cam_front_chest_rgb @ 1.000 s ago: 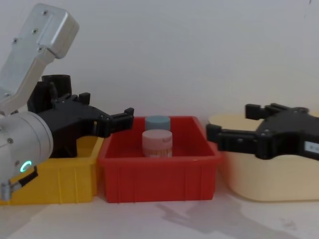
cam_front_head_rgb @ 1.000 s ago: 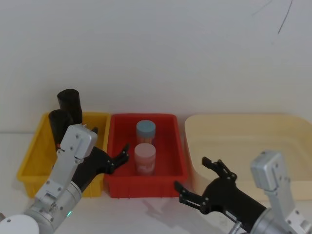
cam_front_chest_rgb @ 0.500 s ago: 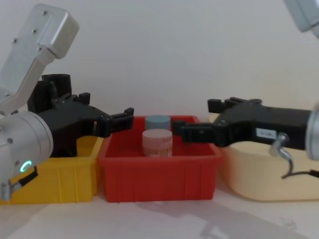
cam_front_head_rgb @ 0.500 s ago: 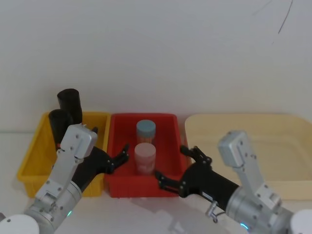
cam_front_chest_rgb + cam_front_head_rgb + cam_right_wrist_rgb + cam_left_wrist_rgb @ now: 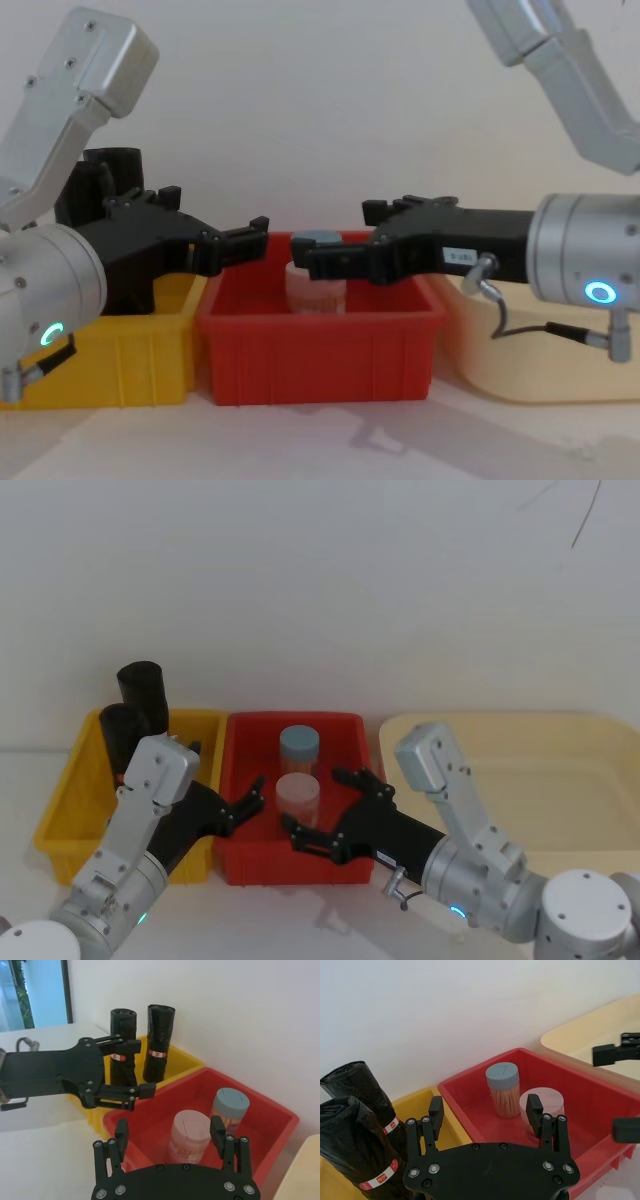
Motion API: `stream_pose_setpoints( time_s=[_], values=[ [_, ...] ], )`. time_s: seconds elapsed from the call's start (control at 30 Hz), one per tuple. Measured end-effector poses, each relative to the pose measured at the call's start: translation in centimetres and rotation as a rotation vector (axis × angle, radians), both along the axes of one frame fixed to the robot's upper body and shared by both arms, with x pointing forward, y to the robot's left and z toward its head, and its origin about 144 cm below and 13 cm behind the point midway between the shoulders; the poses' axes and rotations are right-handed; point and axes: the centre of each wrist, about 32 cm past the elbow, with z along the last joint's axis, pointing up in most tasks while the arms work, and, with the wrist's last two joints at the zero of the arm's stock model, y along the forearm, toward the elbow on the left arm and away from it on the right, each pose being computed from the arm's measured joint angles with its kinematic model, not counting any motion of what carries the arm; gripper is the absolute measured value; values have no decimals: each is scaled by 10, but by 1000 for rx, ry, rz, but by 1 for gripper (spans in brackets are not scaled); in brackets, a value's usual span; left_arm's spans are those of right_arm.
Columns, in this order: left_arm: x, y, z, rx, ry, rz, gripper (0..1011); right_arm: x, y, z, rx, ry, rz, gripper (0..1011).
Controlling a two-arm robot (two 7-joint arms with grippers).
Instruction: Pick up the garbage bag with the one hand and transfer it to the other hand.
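Note:
Two identical black garbage bag rolls stand upright in the yellow bin (image 5: 62, 798), one at the back (image 5: 142, 692) and one nearer (image 5: 118, 732). The left wrist view shows their red-and-white label bands (image 5: 391, 1125). My left gripper (image 5: 228, 772) hovers open and empty at the wall between the yellow and red bins, just right of the rolls and not touching them. My right gripper (image 5: 315, 802) hangs open and empty over the front of the red bin (image 5: 295, 718), its fingers pointing left toward the left gripper (image 5: 215, 215).
Inside the red bin stand a blue-lidded jar (image 5: 299, 748) and a pink-lidded jar (image 5: 297, 802), between the two grippers. A large cream tub (image 5: 500, 726) sits on the right. A white wall lies close behind the bins.
My right arm has swung left from in front of the cream tub to over the red bin, staying open. The left arm and the rolls have not moved.

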Motion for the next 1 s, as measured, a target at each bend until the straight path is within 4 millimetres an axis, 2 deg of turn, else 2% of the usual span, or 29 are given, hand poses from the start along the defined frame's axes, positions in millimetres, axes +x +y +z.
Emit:
stream_pose_setpoints(
  time_s=[1.0],
  values=[
    [0, 0, 0, 0, 0, 0, 1001, 38, 32, -1, -116, 22, -85, 999]
  ],
)
